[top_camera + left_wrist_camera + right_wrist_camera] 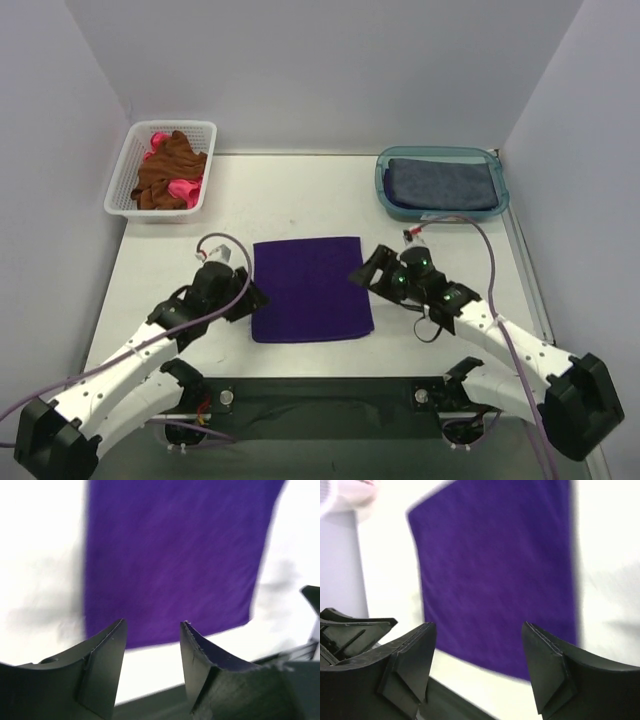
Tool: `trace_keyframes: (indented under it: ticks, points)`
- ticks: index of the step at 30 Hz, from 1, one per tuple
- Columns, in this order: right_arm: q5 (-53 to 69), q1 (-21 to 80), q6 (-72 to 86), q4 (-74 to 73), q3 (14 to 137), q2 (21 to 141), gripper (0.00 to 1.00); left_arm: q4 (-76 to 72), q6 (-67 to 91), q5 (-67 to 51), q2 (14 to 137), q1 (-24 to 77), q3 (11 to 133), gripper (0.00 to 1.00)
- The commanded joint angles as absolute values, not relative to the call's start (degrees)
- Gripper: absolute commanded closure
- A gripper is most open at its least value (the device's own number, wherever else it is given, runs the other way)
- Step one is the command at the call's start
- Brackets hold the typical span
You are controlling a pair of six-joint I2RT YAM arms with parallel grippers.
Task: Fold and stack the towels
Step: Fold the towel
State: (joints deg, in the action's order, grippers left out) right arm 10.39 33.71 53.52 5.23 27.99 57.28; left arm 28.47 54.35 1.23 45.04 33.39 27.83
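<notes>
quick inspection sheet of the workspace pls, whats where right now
surface: white table, no spills seen
job's things: purple towel flat at centre; brown towel and pink towel bunched in white basket, far left; blue-grey towel folded in teal tub, far right
clutter: nothing seen
grippers: left gripper and right gripper open, empty, flanking the purple towel
cables: purple cables along both arms
surroundings: plain walls on three sides
</notes>
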Motion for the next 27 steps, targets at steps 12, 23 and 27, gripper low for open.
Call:
trace_keyframes:
  ticks: [12,23,27]
  points:
    - [19.68,29.54,49.39,50.26,53.96,104.11,0.26,-21.35,50.1,-6.16,90.34,21.98,46.84,0.31]
    - [18.72,21.1,50.54,60.64,47.12,113.55,0.27,-29.88,52.29,-7.56,103.53,16.79,42.47,0.33]
    - [20.9,19.43,49.75,62.31,45.53,112.15,0.27,-31.29,51.6,-8.7,102.31,16.09,41.75,0.33]
